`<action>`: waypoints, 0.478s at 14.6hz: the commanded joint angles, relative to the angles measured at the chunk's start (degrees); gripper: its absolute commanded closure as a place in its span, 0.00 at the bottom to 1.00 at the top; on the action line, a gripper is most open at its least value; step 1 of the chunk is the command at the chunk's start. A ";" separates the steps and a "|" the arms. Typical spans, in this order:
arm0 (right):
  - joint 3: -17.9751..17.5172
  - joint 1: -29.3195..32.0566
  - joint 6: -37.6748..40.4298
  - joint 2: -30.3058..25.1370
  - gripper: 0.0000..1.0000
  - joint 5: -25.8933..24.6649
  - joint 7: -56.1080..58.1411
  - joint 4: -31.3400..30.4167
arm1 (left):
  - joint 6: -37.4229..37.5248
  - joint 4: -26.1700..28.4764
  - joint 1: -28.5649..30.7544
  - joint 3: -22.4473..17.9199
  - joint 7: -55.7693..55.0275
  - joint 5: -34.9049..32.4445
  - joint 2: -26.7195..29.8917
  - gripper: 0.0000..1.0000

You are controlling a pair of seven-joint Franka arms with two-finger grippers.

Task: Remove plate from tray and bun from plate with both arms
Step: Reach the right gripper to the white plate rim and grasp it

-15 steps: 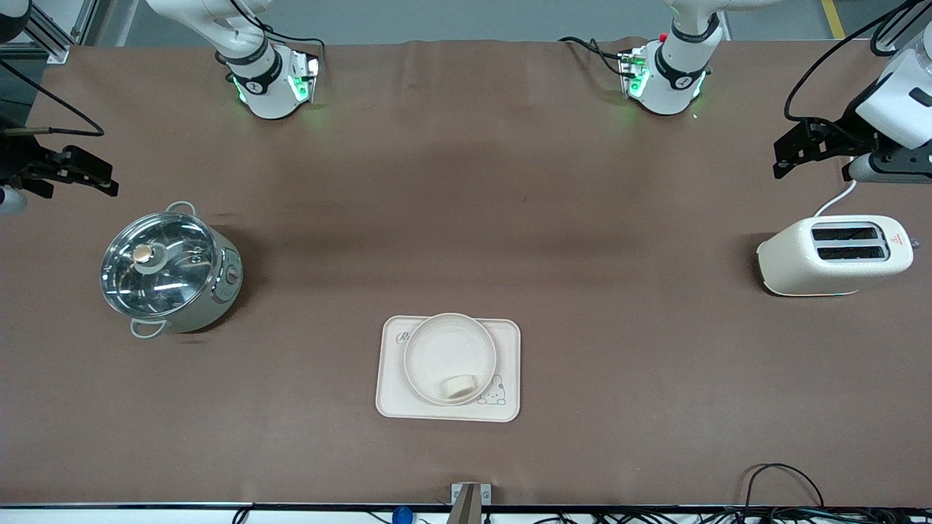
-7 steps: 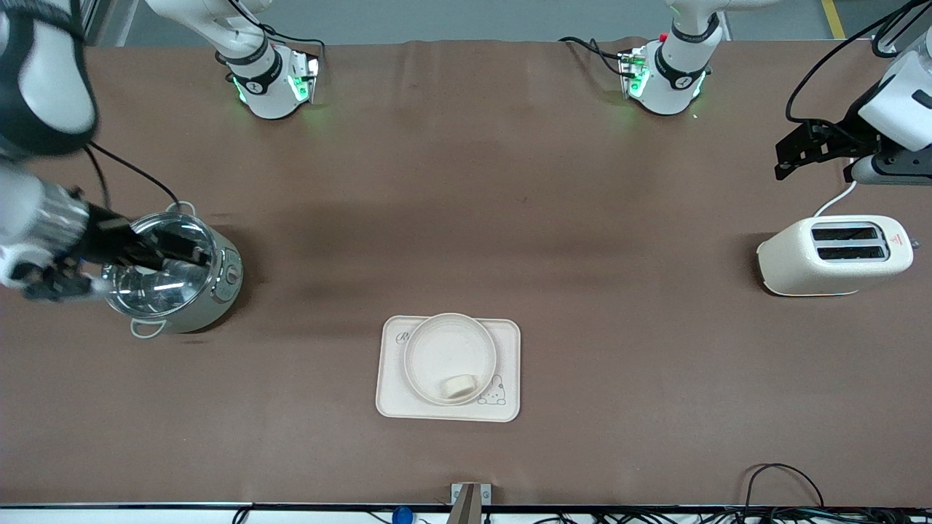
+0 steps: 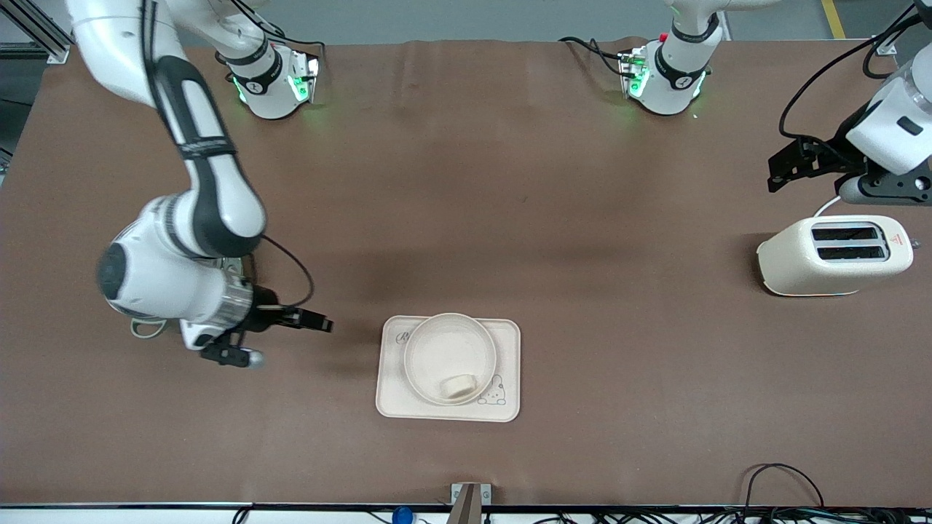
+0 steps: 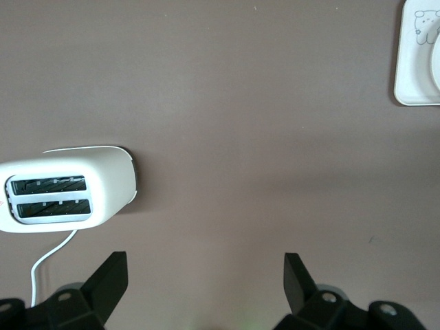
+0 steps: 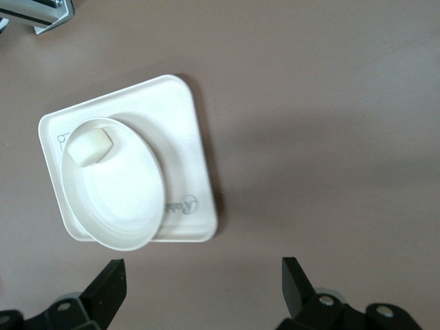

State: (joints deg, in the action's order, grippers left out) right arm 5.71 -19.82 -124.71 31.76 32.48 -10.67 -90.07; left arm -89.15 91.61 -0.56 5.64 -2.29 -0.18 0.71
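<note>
The round cream plate (image 3: 444,346) sits on the rectangular tray (image 3: 506,367) near the front camera, mid-table. The small pale bun (image 3: 459,386) lies in the plate at its nearer rim. My right gripper (image 3: 318,322) is open and empty, low over the table between the pot and the tray. Its wrist view shows the plate (image 5: 117,203), the bun (image 5: 89,146) and the tray (image 5: 185,130) just ahead of the gripper (image 5: 203,271). My left gripper (image 3: 778,171) is open and empty, up over the table beside the toaster. It also shows in its own wrist view (image 4: 205,268).
A cream toaster (image 3: 834,255) stands at the left arm's end of the table, also in the left wrist view (image 4: 65,189), with its white cord trailing. The steel pot is mostly hidden under the right arm; only a handle (image 3: 145,329) shows. A tray corner (image 4: 416,69) shows far off.
The right arm has swung from the table's end, over the pot, to beside the tray and now covers the pot. The left gripper has shifted slightly. Plate and bun have not moved.
</note>
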 commanded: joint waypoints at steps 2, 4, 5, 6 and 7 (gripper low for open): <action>0.61 -4.52 -3.59 10.22 0.01 1.01 -6.20 11.12 | -1.20 -1.26 -0.06 -0.10 0.80 0.62 -1.68 0.00; 0.61 -6.10 -9.03 14.27 0.03 1.10 -6.91 13.33 | -1.38 -1.26 0.03 -0.10 0.80 0.62 -1.77 0.00; 0.61 -7.07 -11.32 16.12 0.03 1.10 -7.00 14.47 | -1.47 -1.26 0.03 -0.10 0.88 0.62 -2.03 0.00; 0.61 -7.51 -12.82 17.88 0.03 1.10 -7.00 15.44 | -1.64 -1.26 0.03 -0.10 0.89 0.62 -2.47 0.00; 0.61 -7.69 -13.18 19.20 0.03 1.10 -7.00 16.76 | -2.25 -1.26 -0.06 -0.10 0.80 0.53 -2.47 0.00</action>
State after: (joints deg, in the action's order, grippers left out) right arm 5.75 -26.73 -137.05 46.86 32.50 -16.84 -78.16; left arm -90.90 91.57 -0.58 5.65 -2.29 -0.18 -0.98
